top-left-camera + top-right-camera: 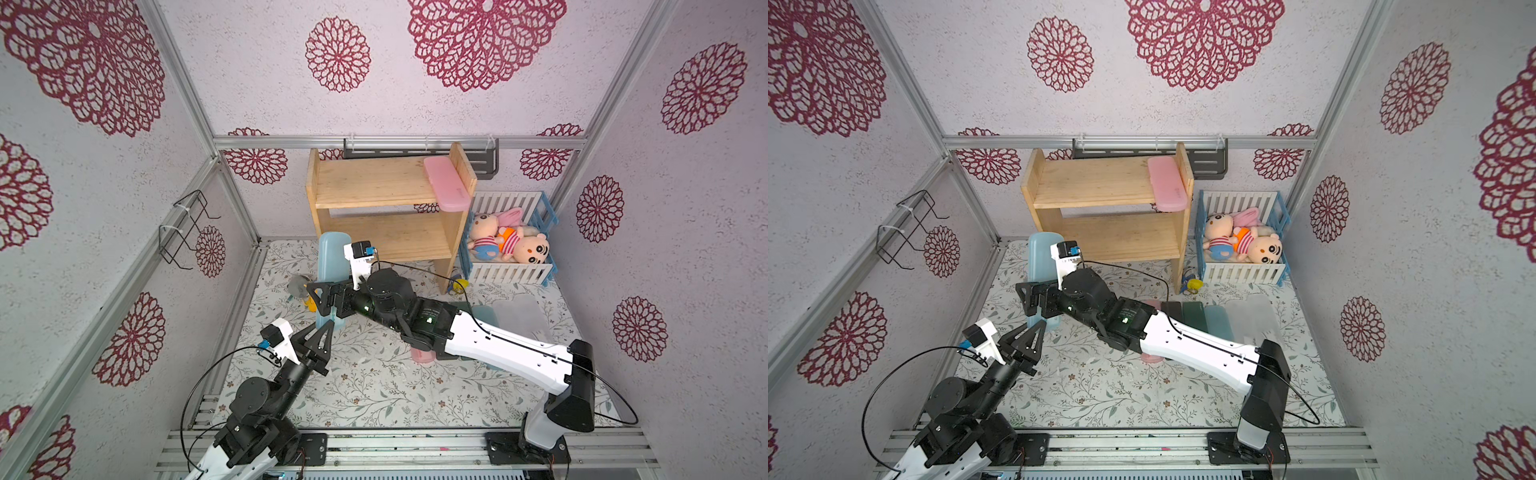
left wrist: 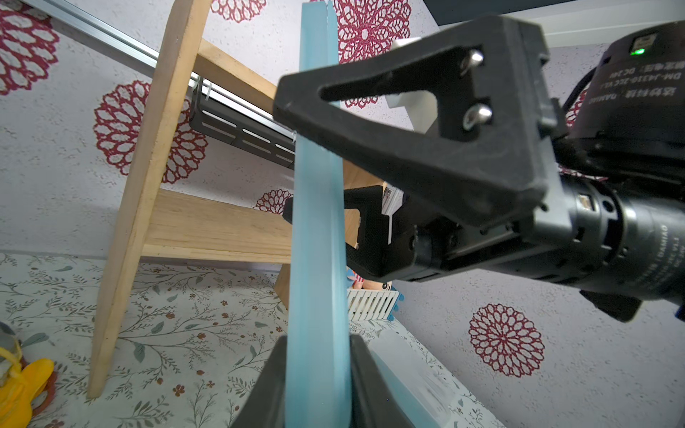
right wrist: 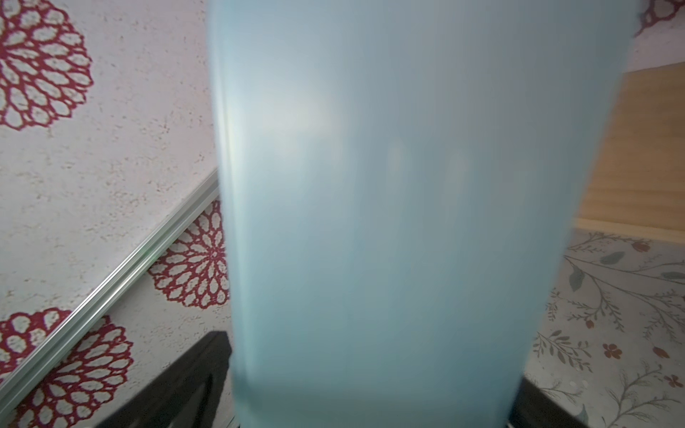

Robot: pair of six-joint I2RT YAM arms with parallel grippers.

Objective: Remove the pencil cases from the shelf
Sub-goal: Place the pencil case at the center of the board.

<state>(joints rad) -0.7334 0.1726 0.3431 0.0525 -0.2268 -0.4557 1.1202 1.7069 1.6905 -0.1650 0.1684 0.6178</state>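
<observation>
You are holding the light blue pencil case clear of both boards. It is standing on end over the floral mat, just in front of the left side panel of the pine shelf. Your left gripper is clamping its lower end, with the fingers closed on the two broad faces. Your right gripper is reaching across it higher up, jaws spread wide with one finger at each long edge. Whether they are pressing on the case I cannot tell.

A pink pencil case is lying at the right end of the top board, overhanging its front edge.

On the mat to the right, partly under your right arm, more cases are lying side by side — a black case, a dark green case, a teal case and frosted clear cases. The end of a second pink case is showing beneath the arm.

Just beside the shelf's right panel, a white-and-blue crib is holding plush dolls, and a small yellow toy is lying by the shelf's right foot.
</observation>
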